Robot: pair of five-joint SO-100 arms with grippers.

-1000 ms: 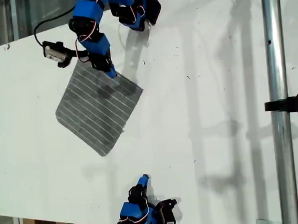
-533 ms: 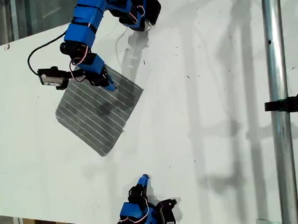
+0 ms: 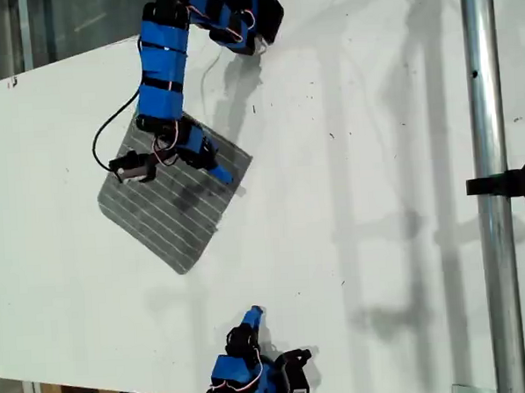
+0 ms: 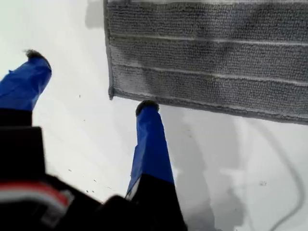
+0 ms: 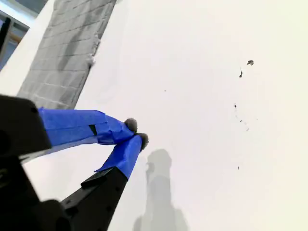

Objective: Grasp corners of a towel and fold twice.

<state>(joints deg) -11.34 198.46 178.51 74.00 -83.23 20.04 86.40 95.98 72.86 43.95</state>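
Observation:
The grey striped towel (image 3: 171,214) lies flat on the white table (image 3: 377,199), left of centre in the exterior view. My first gripper (image 3: 222,174) hangs open over the towel's side nearest the exterior view's right. In the first wrist view, one blue fingertip (image 4: 147,107) sits just off a corner (image 4: 111,94) of the towel (image 4: 216,57), and the other fingertip (image 4: 33,55) is over bare table. My second gripper (image 3: 255,313) rests shut near the table's near edge, apart from the towel. Its tips (image 5: 137,134) touch, with the towel (image 5: 72,53) far beyond them.
A vertical metal pole (image 3: 486,185) with a black clamp (image 3: 513,183) stands at the exterior view's right. A black cable (image 3: 109,134) loops from the first arm over the table beside the towel. Small dark specks (image 5: 249,62) mark the table.
The first arm has swung down across the towel from its upper edge toward the corner at the exterior view's right. The towel and the second arm have not moved.

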